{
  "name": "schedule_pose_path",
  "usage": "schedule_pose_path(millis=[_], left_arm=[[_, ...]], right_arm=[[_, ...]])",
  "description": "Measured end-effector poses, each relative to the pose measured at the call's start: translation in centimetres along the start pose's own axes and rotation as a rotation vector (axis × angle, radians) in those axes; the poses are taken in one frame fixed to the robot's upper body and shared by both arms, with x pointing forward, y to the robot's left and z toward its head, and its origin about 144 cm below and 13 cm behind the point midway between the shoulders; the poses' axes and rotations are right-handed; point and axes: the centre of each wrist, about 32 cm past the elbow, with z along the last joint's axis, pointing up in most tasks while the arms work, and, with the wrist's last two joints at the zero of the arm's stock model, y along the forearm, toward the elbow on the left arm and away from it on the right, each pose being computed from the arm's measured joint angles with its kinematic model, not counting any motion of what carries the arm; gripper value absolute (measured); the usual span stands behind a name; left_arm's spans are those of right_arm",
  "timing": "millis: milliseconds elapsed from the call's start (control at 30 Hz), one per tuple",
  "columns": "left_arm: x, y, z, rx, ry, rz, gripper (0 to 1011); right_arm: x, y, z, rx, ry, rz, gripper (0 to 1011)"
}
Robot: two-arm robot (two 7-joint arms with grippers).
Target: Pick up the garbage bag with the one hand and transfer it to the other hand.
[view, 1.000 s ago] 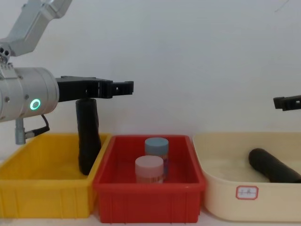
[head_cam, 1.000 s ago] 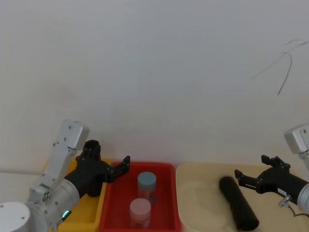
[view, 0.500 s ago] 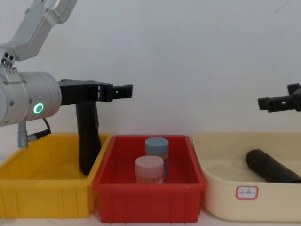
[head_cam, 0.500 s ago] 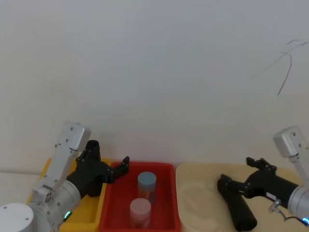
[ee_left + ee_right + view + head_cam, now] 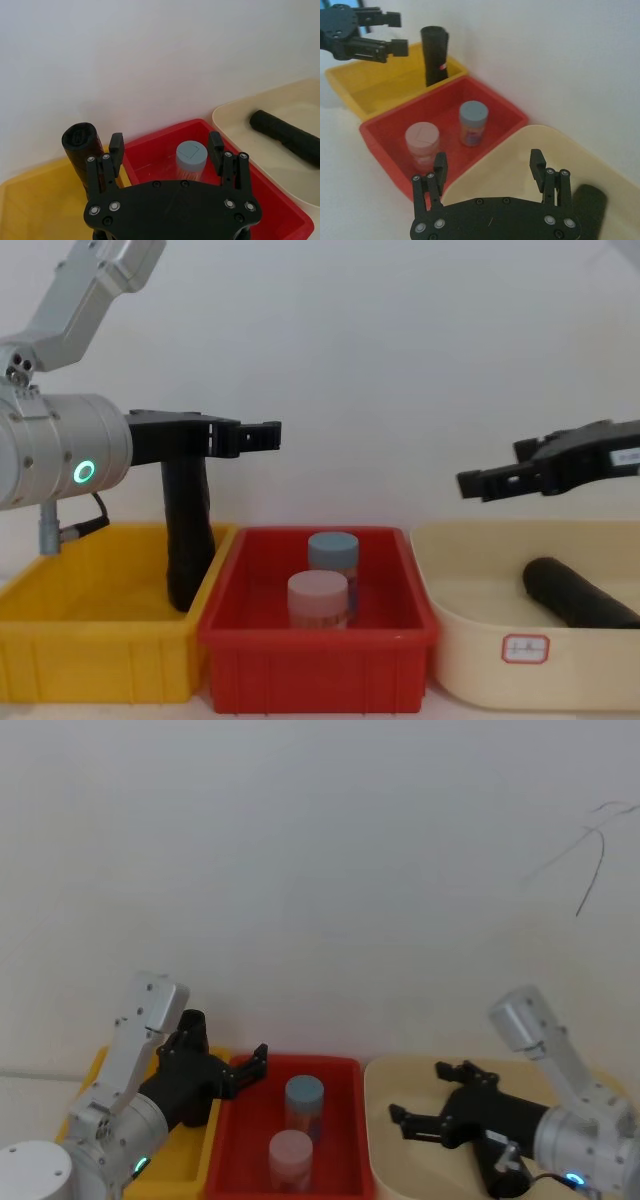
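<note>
The garbage bag (image 5: pixel 575 595), a thick matte black roll, lies on its side in the beige bin (image 5: pixel 470 660). It also shows in the left wrist view as the garbage bag (image 5: pixel 285 135). My right gripper (image 5: pixel 495 468), on the blue-lit wrist, hangs open and empty above the left part of that bin, left of the roll and clear of it. In the head view the right gripper (image 5: pixel 420 1092) covers most of the bag. My left gripper (image 5: pixel 270 433), on the green-lit wrist, stands open and empty over the seam between the yellow and red bins.
A tall slim black roll (image 5: pixel 188 540) stands in the yellow bin (image 5: pixel 90 670), just behind the left gripper. The red bin (image 5: pixel 310 660) between the arms holds a blue-lidded jar (image 5: pixel 332 552) and a pink-lidded jar (image 5: pixel 318 598). A white wall closes the back.
My right gripper has swung left, from beside the roll's right side to above the beige bin's left part, still open. The left arm has barely shifted.
</note>
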Motion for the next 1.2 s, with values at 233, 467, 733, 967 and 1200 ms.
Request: schedule_pose_path(millis=[233,467,733,967,1200], left_arm=[[0.0,0.0,0.0,0.000,0.000,0.001,1000],[0.0,0.0,0.0,0.001,0.000,0.002,1000],[0.0,0.0,0.0,0.001,0.000,0.003,1000],[0.0,0.0,0.0,0.001,0.000,0.003,1000],[0.0,0.0,0.0,0.001,0.000,0.003,1000]], right_arm=[[-0.3,2.2,0.7,-0.035,0.011,0.065,1001],[-0.4,4.2,1.3,-0.069,0.027,0.115,1001],[-0.7,5.9,1.6,-0.105,0.038,0.155,1001],[-1.1,7.3,1.7,-0.129,0.042,0.188,1001],[-1.7,8.7,1.7,-0.153,0.045,0.220,1001]])
